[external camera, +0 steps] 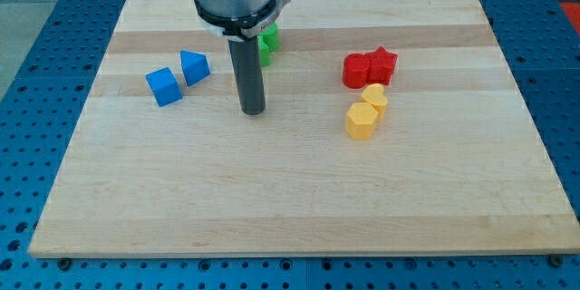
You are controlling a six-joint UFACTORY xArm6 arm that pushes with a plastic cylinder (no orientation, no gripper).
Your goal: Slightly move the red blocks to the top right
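Observation:
Two red blocks sit touching at the view's right of centre: a rounded red block [356,71] and a star-like red block [382,63] to its right. My tip [252,111] rests on the board well to their left, lower than them, touching no block. The rod rises to the arm's metal collar at the view's top.
Two yellow blocks [361,120] [374,98] lie just below the red ones. A blue cube [163,86] and a blue triangular block [194,66] sit at the view's left. A green block [268,40] is partly hidden behind the rod. The wooden board [290,208] lies on a blue perforated table.

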